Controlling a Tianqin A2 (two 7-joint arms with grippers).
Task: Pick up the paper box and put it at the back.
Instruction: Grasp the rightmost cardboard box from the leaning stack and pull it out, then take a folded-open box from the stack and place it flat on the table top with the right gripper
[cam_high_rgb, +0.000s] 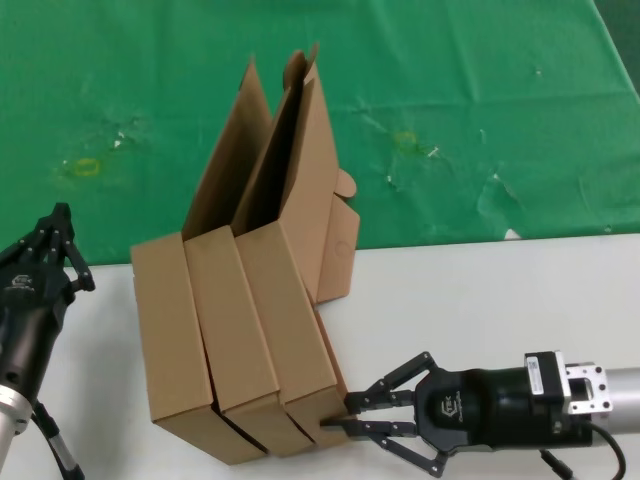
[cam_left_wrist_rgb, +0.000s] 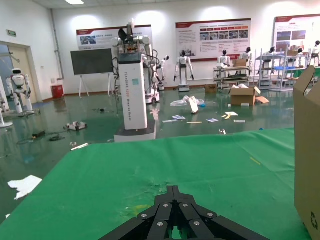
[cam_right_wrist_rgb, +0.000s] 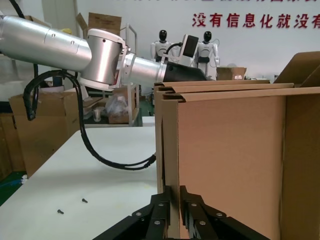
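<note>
Three alike brown paper boxes stand side by side on the white table (cam_high_rgb: 500, 300), their open lids leaning back over the green cloth (cam_high_rgb: 480, 120). My right gripper (cam_high_rgb: 347, 413) is closing on the front wall edge of the rightmost paper box (cam_high_rgb: 290, 320), at its near corner. In the right wrist view the gripper (cam_right_wrist_rgb: 175, 200) is closing on that thin cardboard wall (cam_right_wrist_rgb: 230, 160) between its fingers. My left gripper (cam_high_rgb: 60, 215) is shut and empty, left of the boxes, at the near edge of the cloth; the left wrist view shows it (cam_left_wrist_rgb: 173, 190) pointing over the green cloth (cam_left_wrist_rgb: 100, 185).
The two other boxes (cam_high_rgb: 175, 340) (cam_high_rgb: 235, 330) press against the rightmost one on its left. A raised cardboard lid (cam_left_wrist_rgb: 306, 150) stands close to my left gripper. Two small screws (cam_right_wrist_rgb: 84, 201) lie on the white table. The cloth has yellowish stains (cam_high_rgb: 85, 165).
</note>
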